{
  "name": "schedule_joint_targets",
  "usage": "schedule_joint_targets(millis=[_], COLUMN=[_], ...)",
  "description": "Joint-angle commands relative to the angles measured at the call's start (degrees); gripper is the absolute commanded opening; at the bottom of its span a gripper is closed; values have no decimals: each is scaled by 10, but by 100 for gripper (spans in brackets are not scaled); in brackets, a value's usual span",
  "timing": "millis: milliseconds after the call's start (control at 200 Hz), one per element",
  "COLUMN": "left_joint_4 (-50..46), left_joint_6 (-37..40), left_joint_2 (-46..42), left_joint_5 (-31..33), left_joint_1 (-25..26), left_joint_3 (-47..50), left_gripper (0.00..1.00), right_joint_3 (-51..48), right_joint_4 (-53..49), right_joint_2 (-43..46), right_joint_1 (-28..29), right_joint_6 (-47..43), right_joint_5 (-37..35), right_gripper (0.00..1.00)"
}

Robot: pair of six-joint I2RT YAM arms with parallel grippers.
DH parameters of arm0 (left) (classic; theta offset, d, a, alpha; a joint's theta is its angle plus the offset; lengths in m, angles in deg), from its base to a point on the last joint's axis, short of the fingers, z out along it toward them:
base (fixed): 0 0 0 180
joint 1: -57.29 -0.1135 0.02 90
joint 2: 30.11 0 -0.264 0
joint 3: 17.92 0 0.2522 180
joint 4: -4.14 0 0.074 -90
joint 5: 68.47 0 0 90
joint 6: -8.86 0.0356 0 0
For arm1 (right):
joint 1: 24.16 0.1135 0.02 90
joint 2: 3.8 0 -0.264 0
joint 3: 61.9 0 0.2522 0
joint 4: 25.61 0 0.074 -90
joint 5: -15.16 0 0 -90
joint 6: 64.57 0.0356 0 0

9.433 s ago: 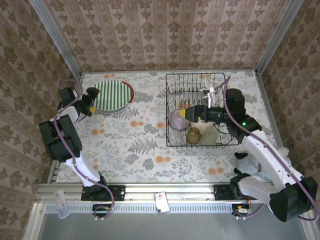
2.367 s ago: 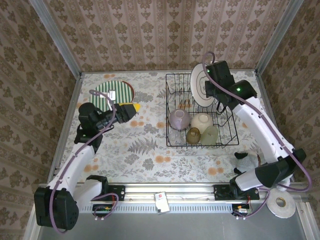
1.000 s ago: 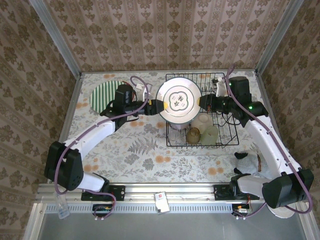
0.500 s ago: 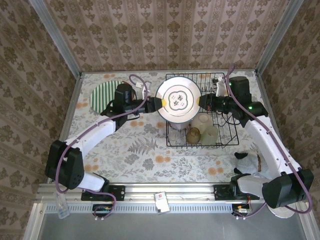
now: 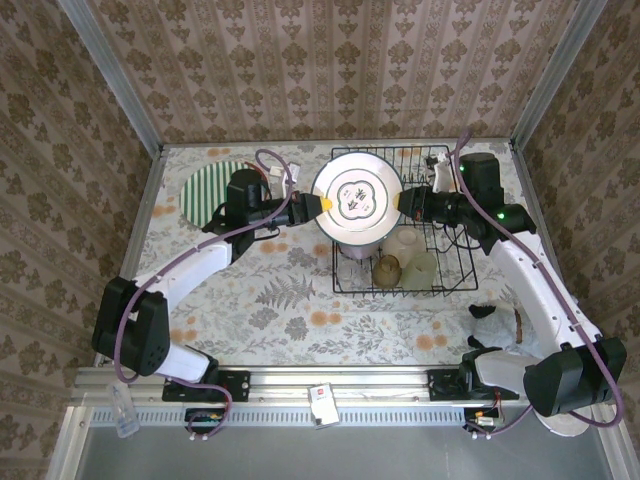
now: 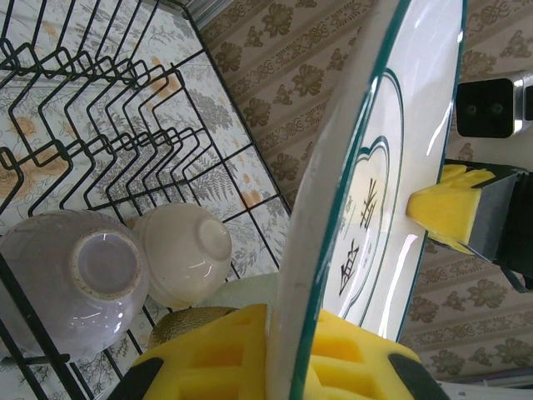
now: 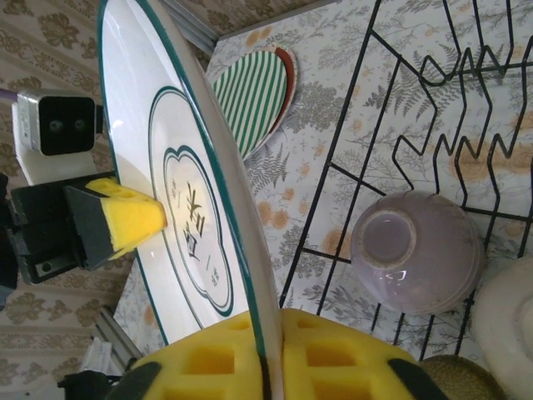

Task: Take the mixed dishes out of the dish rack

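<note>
A cream plate with a green ring pattern (image 5: pixel 356 198) hangs tilted above the left end of the black wire dish rack (image 5: pixel 400 291). My left gripper (image 5: pixel 316 207) is shut on its left rim (image 6: pixel 291 321). My right gripper (image 5: pixel 403 203) pinches the opposite rim (image 7: pixel 271 333), with a pad on each face. Inside the rack lie a lavender bowl (image 7: pixel 416 250), a cream cup (image 5: pixel 405 243), an amber cup (image 5: pixel 387 268) and a pale-green cup (image 5: pixel 422 266), all upside down. A green-white striped plate (image 5: pixel 205 190) lies flat on the table at the far left.
The rack's upright tines (image 6: pixel 125 158) stand bare behind the cups. Papered walls close the table's back and sides. A small clear bottle (image 5: pixel 122 405) stands on the near rail at left, and white clutter (image 5: pixel 490 315) sits by the right arm's base.
My left gripper has closed onto the plate's left rim. The plate has been lifted from the rack, and the right gripper has closed on the right rim.
</note>
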Motion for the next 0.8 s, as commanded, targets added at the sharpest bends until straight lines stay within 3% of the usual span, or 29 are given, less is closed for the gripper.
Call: schedule_joint_targets(millis=[0,90,105,170,495,645,795], left_joint_4=[13,5,5,11,-16,-85,-149], left_joint_6=[-8,-8,-9,-17,-47,-48,-19], left_joint_2=[0,-4,-5,-11,-46,-50,-53], left_joint_5=[14,26,28,33,69,78,126], left_joint_1=[-10,-17,-17,-20,-138,-207,-261], left_joint_3=[5,7,8,14,27,18,0], left_gripper=[0,0,0,0,0,0,0], right_joint_3=[-11,-13,-13,-21,-70,-101,-140], right_joint_4=[38,29,27,31,61,68,76], right_joint_2=[17,24,26,35,81,105,138], right_joint_1=[-1,-1,-1,-1,4,10,11], right_joint_6=[18,16,15,18,29,28,45], right_joint_5=[19,-12,-17,-34,-63,-96,-167], right_gripper=[50,97,100,100,100,100,100])
